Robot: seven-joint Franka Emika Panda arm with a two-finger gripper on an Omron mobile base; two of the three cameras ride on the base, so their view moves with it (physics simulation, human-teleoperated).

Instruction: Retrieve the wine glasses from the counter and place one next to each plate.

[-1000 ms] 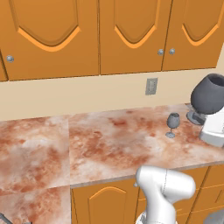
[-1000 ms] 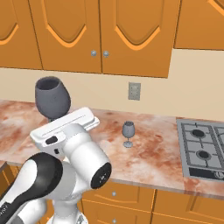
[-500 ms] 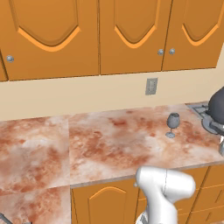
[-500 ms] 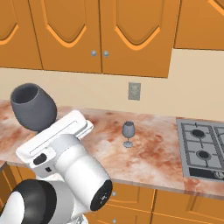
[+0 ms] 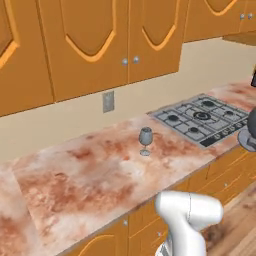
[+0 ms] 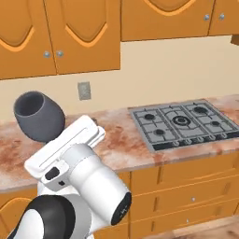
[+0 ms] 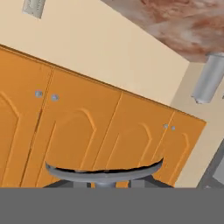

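**Q:** What does the claw hold, and how wide do its jaws stand?

**A:** The claw (image 7: 103,183) is closed most of the way on a wine glass (image 6: 39,115). In the hand view the glass's round flat foot (image 7: 104,173) crosses the bottom of the frame with the stem just below it, and a flat grey band of the gripper fills the bottom edge in front of the stem. In the right base view the grey-blue bowl of this carried glass rises at the near left, above the white hand, mouth upward and tilted slightly. In the left base view a dark rounded shape, cut off by the right edge, sits at mid-height; it cannot be identified with certainty.

**Q:** Where is the other wine glass?

**A:** A second glass (image 5: 145,141) stands upright on the marbled counter (image 5: 80,185), left of the gas hob (image 5: 205,119) and near the front of the wall socket (image 5: 108,101). In the right base view the arm covers that part of the counter.

**Q:** What else is hard to make out?

**A:** In the hand view the scene appears rolled: orange cabinet doors (image 7: 78,131) run across the middle, the counter lies at the upper right, and a grey cylinder (image 7: 209,78) at the right edge is not identifiable.
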